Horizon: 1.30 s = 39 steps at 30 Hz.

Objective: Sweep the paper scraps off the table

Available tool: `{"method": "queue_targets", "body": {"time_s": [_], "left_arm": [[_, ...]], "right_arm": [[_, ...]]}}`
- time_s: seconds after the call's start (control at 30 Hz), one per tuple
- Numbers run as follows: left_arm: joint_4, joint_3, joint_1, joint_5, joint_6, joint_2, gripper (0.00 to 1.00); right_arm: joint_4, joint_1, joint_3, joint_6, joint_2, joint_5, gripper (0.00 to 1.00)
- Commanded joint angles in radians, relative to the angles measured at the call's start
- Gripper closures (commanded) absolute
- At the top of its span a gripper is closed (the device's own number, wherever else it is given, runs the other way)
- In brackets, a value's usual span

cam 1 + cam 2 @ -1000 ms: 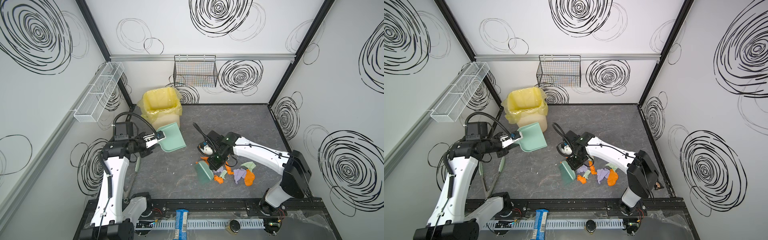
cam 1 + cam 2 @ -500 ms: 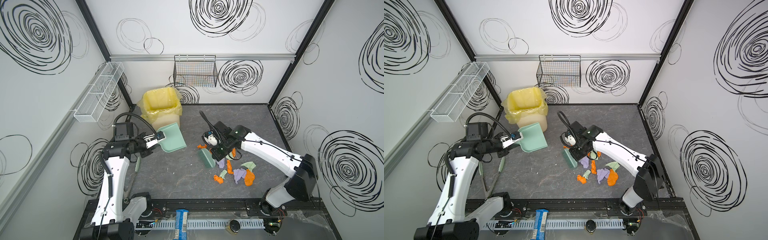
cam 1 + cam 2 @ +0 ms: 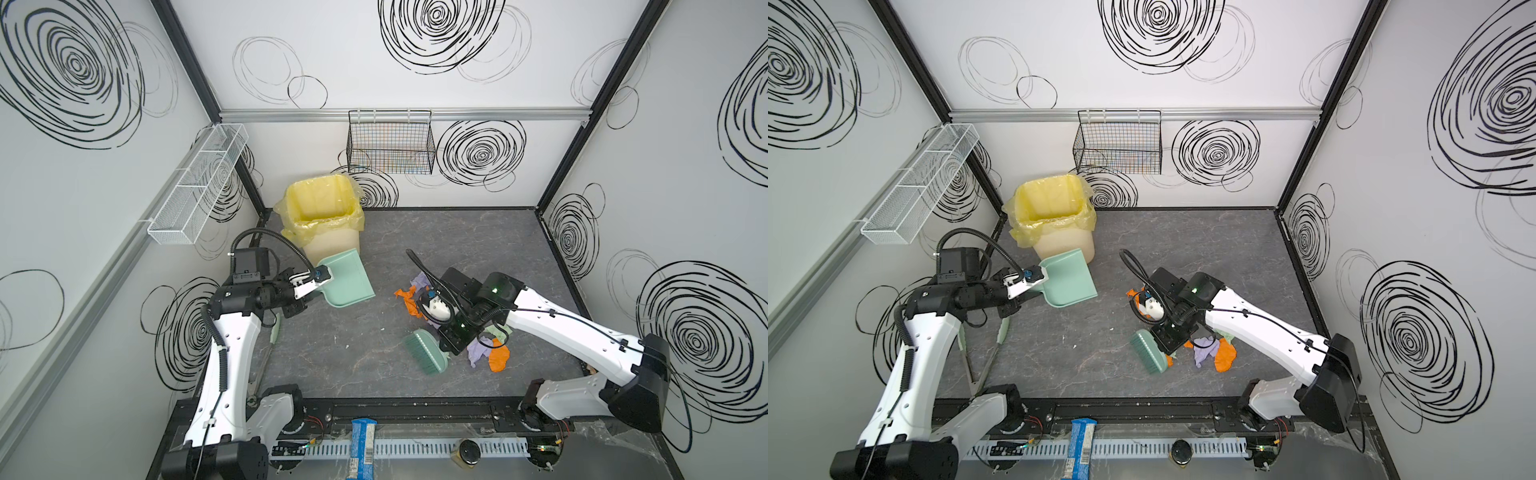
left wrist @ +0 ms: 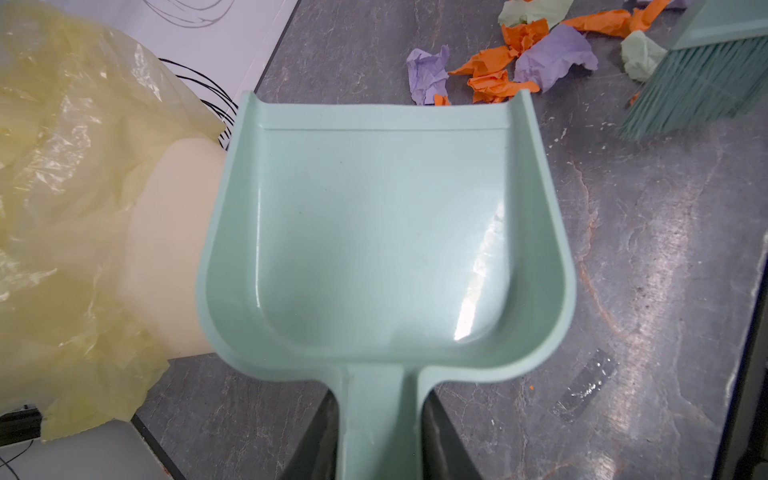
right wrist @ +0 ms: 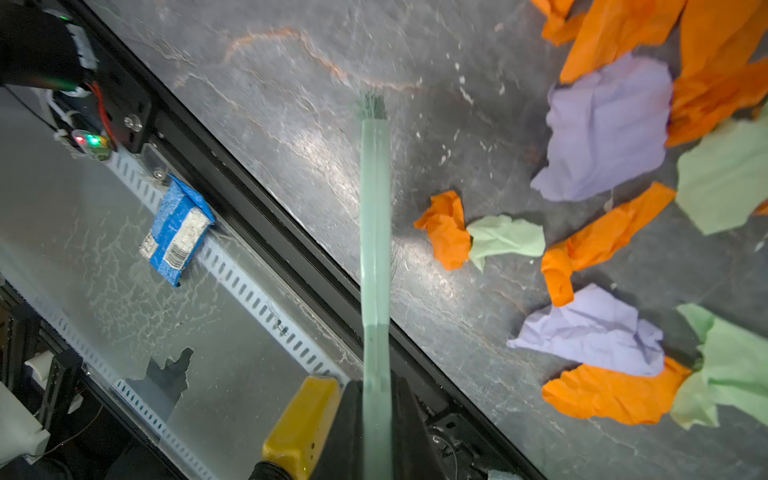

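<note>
My left gripper (image 4: 380,419) is shut on the handle of a mint-green dustpan (image 4: 382,232), whose pan is empty and sits beside the bin in both top views (image 3: 347,278). My right gripper (image 5: 376,399) is shut on the flat handle of a mint-green brush (image 5: 375,249), whose bristle head (image 3: 426,351) is near the table's (image 3: 353,365) front. Orange, lilac and pale green paper scraps (image 5: 602,133) lie to the brush's right (image 3: 1219,351). More paper scraps (image 3: 409,299) lie behind the right wrist, between brush and dustpan mouth (image 4: 519,62).
A cream bin with a yellow bag (image 3: 322,208) stands at the back left, touching the dustpan's side. Tongs (image 3: 270,345) lie by the left arm. A wire basket (image 3: 390,143) hangs on the back wall. The black frame edge (image 5: 291,249) and a blue packet (image 3: 361,440) border the front.
The right arm swept the brush away from the front, pushing some orange and lilac scraps toward the back, then brought it back near the front. The left arm and dustpan stayed still.
</note>
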Motion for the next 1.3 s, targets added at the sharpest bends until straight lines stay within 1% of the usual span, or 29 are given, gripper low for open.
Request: {"method": "queue_targets", "body": {"time_s": [0.0, 0.13, 0.3, 0.5, 0.6, 0.73, 0.83, 0.97, 1.07, 1.13, 1.17, 1.2, 1.27], "left_arm": [[0.031, -0.009, 0.010, 0.041, 0.018, -0.004, 1.00], [0.031, -0.012, 0.013, 0.041, 0.023, -0.003, 1.00], [0.027, -0.012, 0.015, 0.041, 0.025, 0.000, 1.00], [0.022, -0.012, 0.014, 0.039, 0.022, 0.000, 1.00], [0.022, -0.011, 0.015, 0.036, 0.021, 0.001, 1.00], [0.021, -0.011, 0.016, 0.033, 0.021, -0.001, 1.00], [0.019, -0.012, 0.017, 0.032, 0.025, -0.002, 1.00], [0.023, -0.015, 0.018, 0.040, 0.025, -0.001, 1.00], [0.023, -0.015, 0.018, 0.051, 0.023, 0.004, 1.00], [0.023, -0.014, 0.018, 0.057, 0.021, 0.005, 1.00], [0.023, -0.013, 0.017, 0.060, 0.022, 0.006, 1.00], [0.024, -0.015, 0.018, 0.062, 0.021, 0.005, 1.00], [0.027, -0.018, 0.018, 0.065, 0.021, 0.001, 1.00]], "right_arm": [[-0.025, 0.010, -0.052, 0.069, -0.044, 0.069, 1.00], [-0.012, 0.001, -0.084, 0.111, -0.046, 0.186, 1.00], [0.009, -0.036, -0.052, 0.111, -0.007, 0.266, 1.00], [0.028, -0.108, 0.024, 0.085, 0.090, 0.291, 1.00], [0.053, -0.121, 0.056, 0.052, 0.122, 0.304, 1.00], [0.047, -0.135, 0.093, 0.023, 0.131, 0.278, 1.00], [0.032, -0.131, 0.118, 0.003, 0.088, 0.194, 1.00], [-0.003, -0.117, 0.145, -0.003, -0.012, 0.083, 1.00], [-0.011, -0.123, 0.153, 0.040, -0.108, 0.057, 1.00], [-0.001, -0.139, 0.128, 0.087, -0.180, 0.037, 1.00], [0.013, -0.143, 0.107, 0.123, -0.224, 0.041, 1.00], [0.024, -0.144, 0.087, 0.180, -0.269, 0.073, 1.00], [0.021, -0.146, 0.072, 0.308, -0.340, 0.170, 1.00]]}}
